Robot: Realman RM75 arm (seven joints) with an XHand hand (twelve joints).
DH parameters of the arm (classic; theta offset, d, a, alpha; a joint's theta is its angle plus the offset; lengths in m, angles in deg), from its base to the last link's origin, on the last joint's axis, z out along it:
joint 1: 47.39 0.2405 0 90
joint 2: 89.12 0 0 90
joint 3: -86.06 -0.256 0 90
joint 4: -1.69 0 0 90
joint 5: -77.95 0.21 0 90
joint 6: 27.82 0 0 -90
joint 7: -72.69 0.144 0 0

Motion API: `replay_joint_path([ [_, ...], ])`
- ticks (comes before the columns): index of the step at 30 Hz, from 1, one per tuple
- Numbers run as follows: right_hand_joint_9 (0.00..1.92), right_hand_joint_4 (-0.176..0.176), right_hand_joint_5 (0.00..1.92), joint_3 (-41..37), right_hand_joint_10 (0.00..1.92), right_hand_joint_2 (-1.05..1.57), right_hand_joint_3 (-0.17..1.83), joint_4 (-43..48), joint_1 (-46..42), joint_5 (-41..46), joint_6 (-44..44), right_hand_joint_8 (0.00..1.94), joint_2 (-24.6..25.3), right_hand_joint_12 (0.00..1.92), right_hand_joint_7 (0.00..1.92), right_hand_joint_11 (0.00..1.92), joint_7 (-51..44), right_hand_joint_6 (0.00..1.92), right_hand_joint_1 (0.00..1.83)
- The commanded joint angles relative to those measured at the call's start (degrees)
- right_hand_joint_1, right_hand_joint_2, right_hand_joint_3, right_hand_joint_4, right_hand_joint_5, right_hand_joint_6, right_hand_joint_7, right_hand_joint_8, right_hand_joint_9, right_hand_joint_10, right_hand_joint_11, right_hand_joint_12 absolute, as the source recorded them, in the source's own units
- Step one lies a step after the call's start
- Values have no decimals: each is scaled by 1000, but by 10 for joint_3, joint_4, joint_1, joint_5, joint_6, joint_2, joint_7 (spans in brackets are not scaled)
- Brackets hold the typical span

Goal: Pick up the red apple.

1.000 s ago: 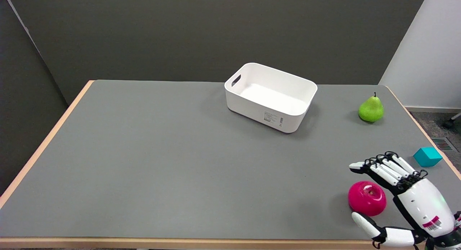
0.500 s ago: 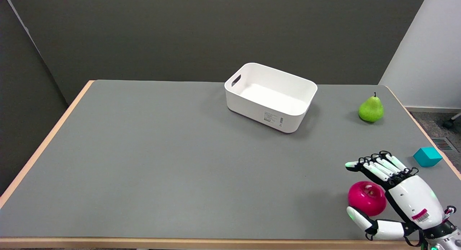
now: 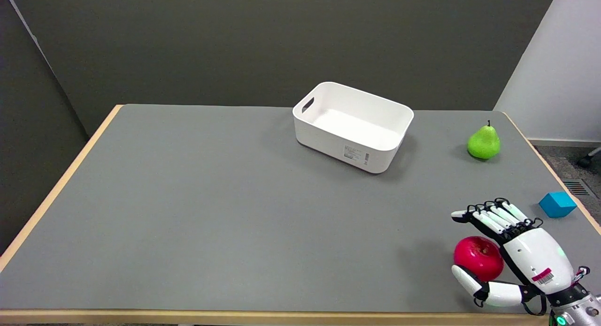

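The right hand (image 3: 526,258) cups the red apple (image 3: 476,258) on the table (image 3: 211,213), fingers (image 3: 488,219) spread, seemingly ungripped; the white bin (image 3: 350,150) holds nothing.

White bin (image 3: 353,127) mid-table, green pear (image 3: 483,142) upright at right; teal cube (image 3: 557,204) near right edge

White bin (image 3: 353,128): printed label on near wall, illegible. Right hand (image 3: 521,258): pink barcode sticker at 5 o'clock, unreadable.
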Motion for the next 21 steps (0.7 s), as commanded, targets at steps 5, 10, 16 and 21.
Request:
replay_joint_path([
  [5, 337, 60, 364, 7, 989, 605, 822, -36, 20, 18, 12, 552, 1, 1357, 503, 166, -2, 678, 312],
  [10, 340, 58, 372, 13, 991, 608, 821, -43, 20, 26, 13, 553, 1, 1359, 505, 170, -2, 699, 310],
  [16, 344, 58, 386, 24, 994, 613, 816, -51, 20, 31, 13, 555, 2, 1362, 508, 176, -2, 745, 310],
  [21, 347, 60, 397, 30, 995, 616, 815, -54, 22, 31, 13, 558, 5, 1363, 510, 177, -2, 778, 309],
])
